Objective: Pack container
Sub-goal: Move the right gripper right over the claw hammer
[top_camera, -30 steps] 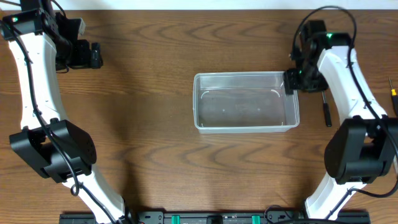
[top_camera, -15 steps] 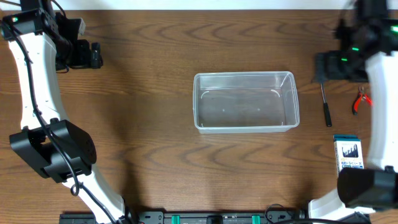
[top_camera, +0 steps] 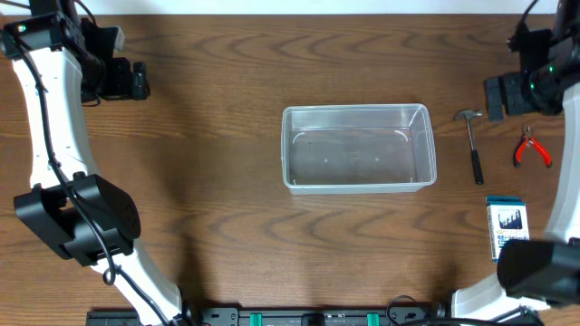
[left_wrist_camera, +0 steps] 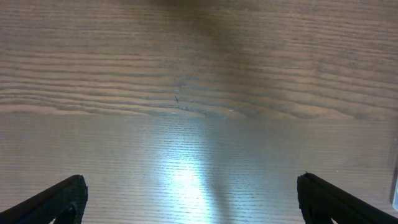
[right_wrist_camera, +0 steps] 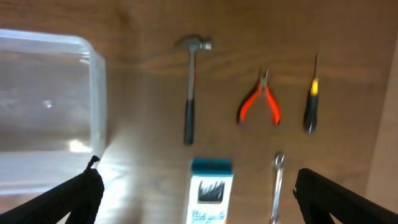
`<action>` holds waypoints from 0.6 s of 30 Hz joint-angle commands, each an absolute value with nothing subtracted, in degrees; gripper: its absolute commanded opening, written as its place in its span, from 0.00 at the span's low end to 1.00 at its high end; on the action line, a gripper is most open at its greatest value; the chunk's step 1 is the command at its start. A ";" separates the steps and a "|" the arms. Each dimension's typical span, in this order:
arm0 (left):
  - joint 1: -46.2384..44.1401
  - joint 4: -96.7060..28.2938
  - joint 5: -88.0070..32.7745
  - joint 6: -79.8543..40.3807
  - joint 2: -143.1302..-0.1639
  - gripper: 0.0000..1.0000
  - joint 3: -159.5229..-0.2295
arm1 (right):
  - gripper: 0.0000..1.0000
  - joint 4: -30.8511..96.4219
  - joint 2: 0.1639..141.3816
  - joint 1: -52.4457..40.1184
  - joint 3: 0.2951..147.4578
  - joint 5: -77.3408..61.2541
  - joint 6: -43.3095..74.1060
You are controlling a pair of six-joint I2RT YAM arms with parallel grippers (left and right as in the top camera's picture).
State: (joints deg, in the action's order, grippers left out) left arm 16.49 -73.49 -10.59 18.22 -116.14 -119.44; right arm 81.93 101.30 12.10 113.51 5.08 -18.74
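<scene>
The clear plastic container (top_camera: 287, 149) lies empty at the table's centre; its right end shows in the right wrist view (right_wrist_camera: 93, 87). My right gripper (top_camera: 495, 98) is open and empty, above the table to the right of the container, over a hammer (top_camera: 473, 145). In the right wrist view its jaws (right_wrist_camera: 199, 200) spread wide over the hammer (right_wrist_camera: 189, 93) and a blue-and-white card pack (right_wrist_camera: 210, 190). My left gripper (top_camera: 138, 80) is open and empty at the far left; its view shows jaws (left_wrist_camera: 189, 202) over bare wood.
Right of the container lie red pliers (top_camera: 530, 148), also seen from the right wrist (right_wrist_camera: 261, 102), and the card pack (top_camera: 507, 226). The right wrist view also shows a screwdriver (right_wrist_camera: 311, 102) and a metal wrench (right_wrist_camera: 278, 186).
My right arm has swung from the container's right end out to the far right, uncovering the hammer, pliers and card pack. The left arm has not moved.
</scene>
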 commanded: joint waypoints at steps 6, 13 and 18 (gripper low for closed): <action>16.69 -73.67 -11.31 18.13 -116.81 0.98 -119.04 | 0.99 81.03 113.12 15.46 113.45 3.01 -24.34; 16.69 -73.67 -11.31 18.13 -116.81 0.98 -119.04 | 0.99 81.23 119.59 15.46 113.45 2.96 -22.52; 16.69 -73.67 -11.31 18.13 -116.81 0.98 -119.04 | 0.99 82.26 122.78 15.46 113.45 2.90 -17.43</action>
State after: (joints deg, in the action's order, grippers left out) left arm 16.49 -73.47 -10.57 18.22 -116.14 -119.44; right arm 81.91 121.30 15.29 113.45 3.38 -20.73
